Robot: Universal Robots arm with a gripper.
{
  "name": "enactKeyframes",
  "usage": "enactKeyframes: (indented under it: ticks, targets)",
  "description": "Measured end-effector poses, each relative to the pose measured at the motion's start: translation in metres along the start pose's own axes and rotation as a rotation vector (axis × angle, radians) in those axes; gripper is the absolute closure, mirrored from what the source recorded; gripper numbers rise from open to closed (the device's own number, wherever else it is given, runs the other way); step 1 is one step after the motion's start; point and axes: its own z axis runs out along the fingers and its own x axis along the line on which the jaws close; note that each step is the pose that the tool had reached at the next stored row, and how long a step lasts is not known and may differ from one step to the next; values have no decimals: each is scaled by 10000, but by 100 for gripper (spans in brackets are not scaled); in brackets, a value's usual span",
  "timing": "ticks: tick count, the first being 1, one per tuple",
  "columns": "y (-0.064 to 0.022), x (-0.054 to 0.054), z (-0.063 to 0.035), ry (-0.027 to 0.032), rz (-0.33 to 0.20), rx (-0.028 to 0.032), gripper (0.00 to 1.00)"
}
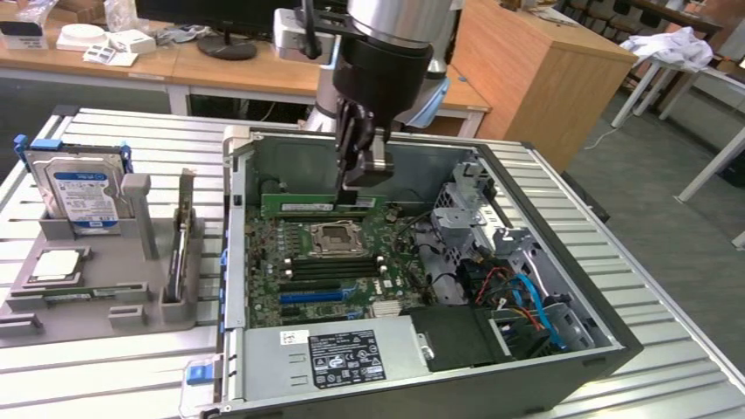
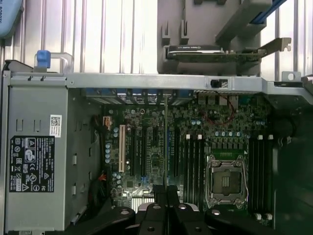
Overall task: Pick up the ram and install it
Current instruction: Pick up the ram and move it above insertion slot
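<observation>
Exterior view shows the ram [image 1: 309, 205] standing on its long edge inside the open case [image 1: 605, 349]. It lies level, and in this picture it sits just beyond the socket [image 1: 334, 236]. It looks to be carried in the air rather than seated, though that cannot be made out for certain.

The pincer [image 1: 368, 182] is drawn narrow and appears to clamp the ram near its end at the exterior view's right. The rest of the stick reaches toward the exterior view's left. In the wrist view the two fingers [image 2: 155, 215] sit almost together. A thin edge-on line runs out from between them over the board [image 2: 146, 147], which fits a stick held by one end.

As a judgement, the ram is light, stiff and thin, and it is easily harmed. Its chips and contact edge should not be squeezed or scraped. The flat faces near the upper edge are the place to hold it. A grip this far off centre leaves a long free end that could tilt or pivot if it meets the dark slots [image 1: 331, 266] unevenly.

The arm [image 1: 390, 52] comes down nearly plumb from above, with its wrist over the far half of the case and the fingers pointing straight down at the board. The case rests on a ribbed bench [image 1: 140, 367].
</observation>
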Motion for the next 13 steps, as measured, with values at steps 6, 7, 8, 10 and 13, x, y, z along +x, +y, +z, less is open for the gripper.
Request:
enactKeyframes:
  ticks: [6, 7, 8, 10, 13]
  targets:
    - [-126, 1, -4, 0, 0, 0, 88]
    - [-148, 1, -5, 0, 0, 0, 88]
    - [-169, 2, -6, 0, 1, 0, 88]
    - [-210, 3, -7, 0, 0, 0, 88]
    - [-262, 3, -9, 0, -1, 0, 88]
